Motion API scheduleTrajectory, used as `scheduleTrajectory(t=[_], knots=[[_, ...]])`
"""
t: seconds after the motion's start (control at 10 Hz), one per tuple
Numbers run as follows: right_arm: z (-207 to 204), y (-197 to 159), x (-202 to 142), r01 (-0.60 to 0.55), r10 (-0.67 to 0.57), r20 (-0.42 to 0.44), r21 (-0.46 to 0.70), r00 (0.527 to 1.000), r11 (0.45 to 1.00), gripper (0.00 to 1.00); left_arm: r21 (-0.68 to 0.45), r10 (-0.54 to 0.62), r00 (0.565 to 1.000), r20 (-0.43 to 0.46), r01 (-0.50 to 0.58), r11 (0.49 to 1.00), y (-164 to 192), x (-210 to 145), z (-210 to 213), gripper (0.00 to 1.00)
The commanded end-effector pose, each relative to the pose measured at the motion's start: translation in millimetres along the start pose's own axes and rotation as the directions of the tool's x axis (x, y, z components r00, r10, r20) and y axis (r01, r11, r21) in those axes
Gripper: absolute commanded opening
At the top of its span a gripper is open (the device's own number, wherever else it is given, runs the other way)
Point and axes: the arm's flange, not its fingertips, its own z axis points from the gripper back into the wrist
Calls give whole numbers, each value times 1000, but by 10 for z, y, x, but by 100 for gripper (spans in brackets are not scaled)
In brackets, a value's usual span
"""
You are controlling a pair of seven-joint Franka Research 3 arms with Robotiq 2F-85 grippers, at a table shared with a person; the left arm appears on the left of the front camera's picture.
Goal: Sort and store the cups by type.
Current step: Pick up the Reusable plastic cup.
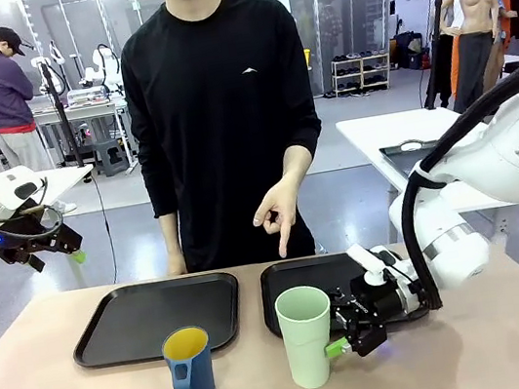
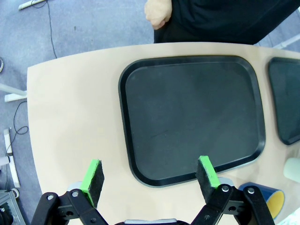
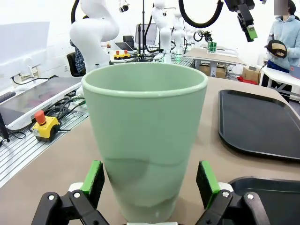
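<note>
A tall mint-green tumbler (image 1: 307, 335) stands upright near the table's front edge. A dark blue mug (image 1: 190, 366) with a yellow inside stands to its left. My right gripper (image 1: 342, 341) is low on the table at the tumbler's right side, open. In the right wrist view the tumbler (image 3: 145, 140) stands between the two green pads (image 3: 95, 179), with a small gap on each side. My left gripper (image 1: 45, 243) hangs open high over the table's left end. In its own view the left gripper (image 2: 150, 177) looks down on the left tray (image 2: 192, 117), with the mug (image 2: 272, 202) at the lower right.
Two black trays lie side by side behind the cups, the left tray (image 1: 156, 319) and the right tray (image 1: 317, 274). A person in black stands at the far side, and one hand (image 1: 277, 213) points down at the right tray.
</note>
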Motion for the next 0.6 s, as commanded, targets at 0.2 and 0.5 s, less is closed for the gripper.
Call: scheduleTrajectory(t=[0.2, 0.5], knots=[[-231, -45, -5, -30, 30, 6, 6, 1000, 1000, 100, -3, 4, 1000, 8, -4, 1000, 22, -5, 13, 100], [-373, -42, 0, -10, 10, -12, -10, 1000, 1000, 100, -3, 4, 1000, 8, -4, 1000, 22, -5, 13, 100]])
